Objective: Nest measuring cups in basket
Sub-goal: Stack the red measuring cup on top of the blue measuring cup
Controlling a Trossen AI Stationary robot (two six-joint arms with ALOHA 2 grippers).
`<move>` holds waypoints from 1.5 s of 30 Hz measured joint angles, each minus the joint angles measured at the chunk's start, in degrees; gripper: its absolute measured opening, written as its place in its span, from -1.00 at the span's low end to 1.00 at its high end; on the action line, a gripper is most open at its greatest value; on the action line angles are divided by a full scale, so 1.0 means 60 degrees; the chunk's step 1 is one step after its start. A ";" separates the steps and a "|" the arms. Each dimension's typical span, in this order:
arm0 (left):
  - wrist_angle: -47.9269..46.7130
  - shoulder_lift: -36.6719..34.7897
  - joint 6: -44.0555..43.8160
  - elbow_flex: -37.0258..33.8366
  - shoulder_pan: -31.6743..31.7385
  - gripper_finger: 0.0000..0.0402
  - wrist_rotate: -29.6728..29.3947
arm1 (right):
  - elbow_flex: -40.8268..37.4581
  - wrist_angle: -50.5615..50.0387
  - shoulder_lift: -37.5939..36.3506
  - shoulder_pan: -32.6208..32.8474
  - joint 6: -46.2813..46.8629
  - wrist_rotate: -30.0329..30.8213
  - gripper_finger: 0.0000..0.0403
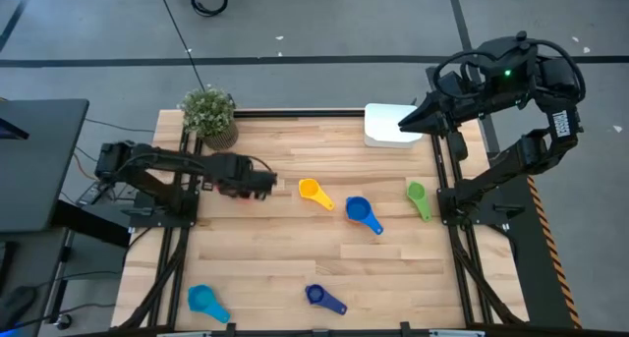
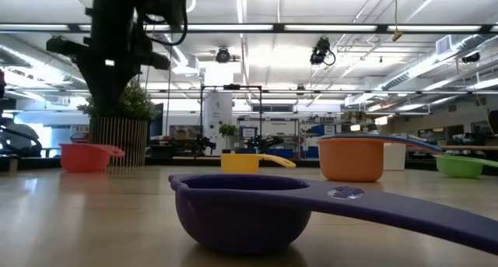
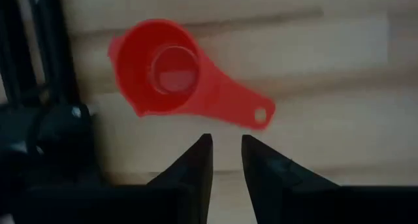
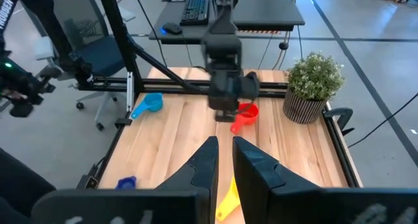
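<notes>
- Straight under the left gripper (image 1: 267,185): first cup (image 3: 166,70), flat on the table (image 1: 295,263), handle end nearest the fingertips.
- Right of that gripper, in a loose row: second cup (image 1: 314,193) near, third cup (image 1: 362,213) farther, fourth cup (image 1: 419,199) by the table's right edge.
- Behind it, to its left: plant (image 1: 208,114) at the back corner.
- In front of it, well apart: fifth cup (image 1: 206,301) and sixth cup (image 1: 322,297) at the front edge.
- Under the right gripper (image 1: 403,124): basket (image 1: 383,131), at the back right corner.

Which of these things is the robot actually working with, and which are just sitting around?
For the job: red cup, yellow cup, blue cup, green cup, light blue cup, dark blue cup, orange cup, white basket.

Just there: potted plant.
</notes>
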 joint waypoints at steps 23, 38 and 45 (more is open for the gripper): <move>0.2894 0.0002 -0.1246 -0.1677 0.2872 -0.56 -0.0170 | 0.0000 -0.0123 0.0000 0.0001 -0.0321 0.0001 -0.74; 0.2080 0.0002 -0.2086 -0.1677 0.3293 -0.56 0.0200 | 0.0000 -0.0327 0.0000 -0.0027 -0.0433 0.0001 -0.74; 0.2085 0.0010 -0.2469 -0.1786 0.3288 -0.56 0.0177 | 0.0000 -0.0336 0.0000 -0.0027 -0.0433 0.0001 -0.74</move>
